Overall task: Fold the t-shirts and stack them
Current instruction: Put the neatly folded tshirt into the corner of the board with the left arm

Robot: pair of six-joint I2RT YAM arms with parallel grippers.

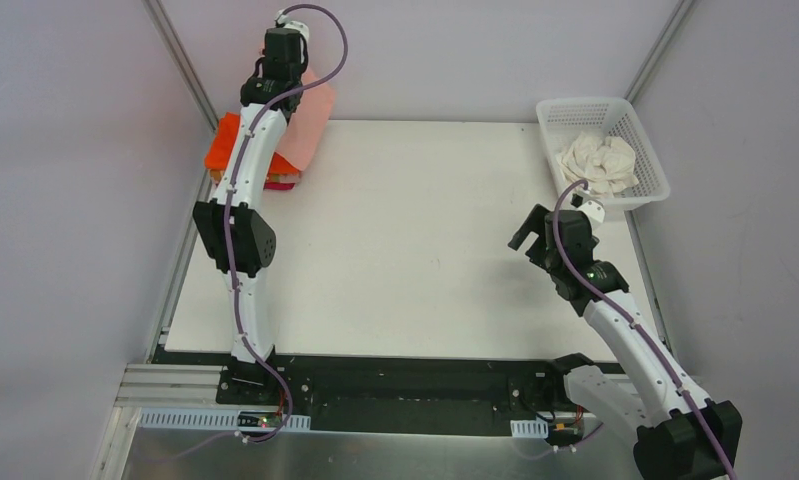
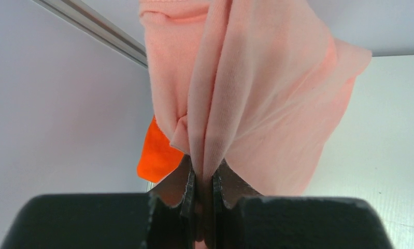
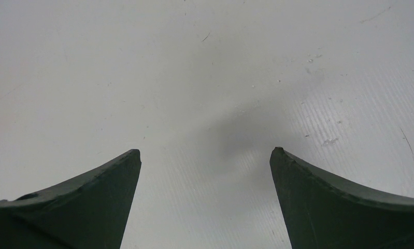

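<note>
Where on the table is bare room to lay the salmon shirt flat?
The wide middle of the table is bare, from the orange shirt at far left to the basket at far right. Crowded: the far-left corner, where the left hand holds the salmon shirt; the right hand near the basket.

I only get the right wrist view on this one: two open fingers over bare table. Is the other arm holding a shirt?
Observer: Yes. The left gripper is shut on the pink shirt, with the cloth bunched between its fingers.
Operator: Where on the table is that?
Observer: At the far left corner of the table, right by an orange shirt lying there.
Operator: Anything waiting to be folded?
Observer: A cream-white shirt lies crumpled in the basket at the far right. The right gripper is open, apart from the basket beyond it.
</note>
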